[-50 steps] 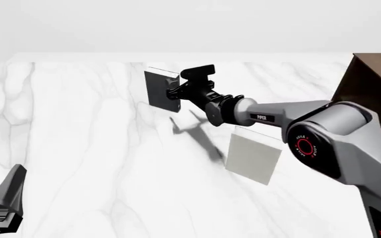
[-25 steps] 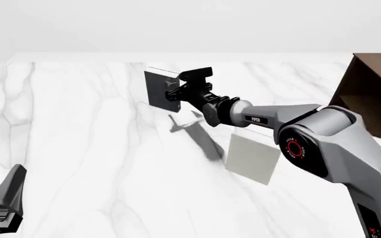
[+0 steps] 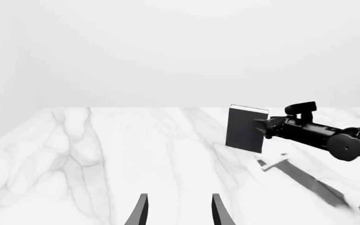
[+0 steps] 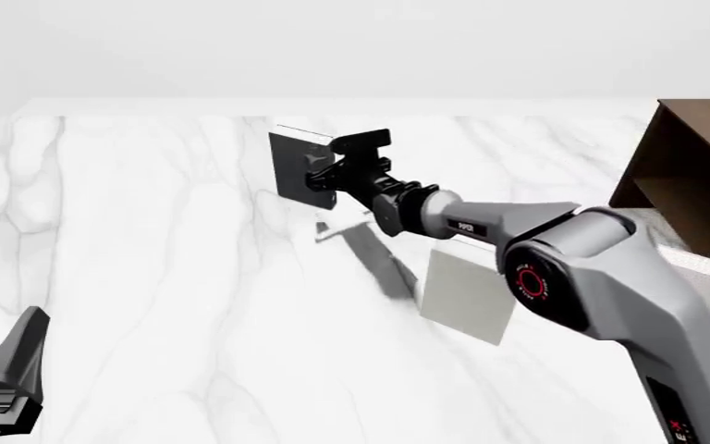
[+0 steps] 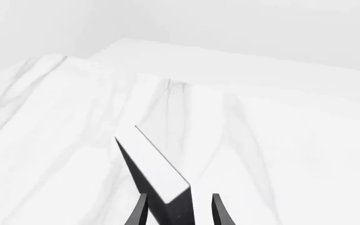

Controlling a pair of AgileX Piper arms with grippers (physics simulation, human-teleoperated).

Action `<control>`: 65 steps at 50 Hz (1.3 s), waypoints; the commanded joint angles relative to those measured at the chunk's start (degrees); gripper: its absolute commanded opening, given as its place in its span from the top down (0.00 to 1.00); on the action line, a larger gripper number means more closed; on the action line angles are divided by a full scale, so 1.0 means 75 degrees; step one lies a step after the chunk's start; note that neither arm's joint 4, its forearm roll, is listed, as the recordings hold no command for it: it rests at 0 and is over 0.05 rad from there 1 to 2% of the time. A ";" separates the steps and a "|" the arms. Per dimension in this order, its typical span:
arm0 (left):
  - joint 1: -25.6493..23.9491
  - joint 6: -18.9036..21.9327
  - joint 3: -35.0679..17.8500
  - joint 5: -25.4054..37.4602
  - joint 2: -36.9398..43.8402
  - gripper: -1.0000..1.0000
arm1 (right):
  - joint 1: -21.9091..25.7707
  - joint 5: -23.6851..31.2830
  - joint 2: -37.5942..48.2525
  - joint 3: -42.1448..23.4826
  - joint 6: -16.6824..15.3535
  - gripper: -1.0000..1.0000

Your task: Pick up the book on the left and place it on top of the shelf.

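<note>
Charcoal slim book (image 4: 291,166) upright on white marble table (image 4: 145,277) | right gripper (image 4: 322,175) pinching its edge | left gripper (image 3: 178,213) spread, holding nothing | dark brown wooden shelf (image 4: 688,176) far right

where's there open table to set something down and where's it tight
Bare marble runs across the table between the parked left gripper and the upright book. It is crowded on the right: the right gripper at the book, the pale book under that arm, then the shelf.
</note>
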 commanded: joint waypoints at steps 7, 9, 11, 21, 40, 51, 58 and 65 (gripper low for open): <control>0.0000 0.0000 0.0000 0.0000 0.0000 0.00 | 0.0015 0.0304 0.0394 -0.0645 0.0039 0.00; 0.0000 0.0000 0.0000 0.0000 0.0000 0.00 | 0.0022 0.0296 0.0393 -0.0641 0.0042 0.00; 0.0000 0.0000 0.0000 0.0000 0.0000 0.00 | 0.0038 0.0259 0.0377 -0.0571 0.0035 0.00; 0.0000 0.0000 0.0000 0.0000 0.0000 0.00 | 0.0076 0.0117 0.0268 -0.0302 -0.0059 1.00; 0.0000 0.0000 0.0000 0.0000 0.0000 0.00 | 0.0210 -0.0448 -0.0453 0.0766 0.0085 1.00; 0.0000 0.0000 0.0000 0.0000 0.0000 0.00 | 0.0222 -0.0806 -0.1713 0.1944 0.0034 1.00; 0.0000 0.0000 0.0000 0.0000 0.0000 0.00 | 0.0276 -0.0884 -0.2712 0.2782 -0.0125 1.00; 0.0000 0.0000 0.0000 0.0000 0.0000 0.00 | 0.0255 -0.0841 -0.3462 0.3332 -0.0246 1.00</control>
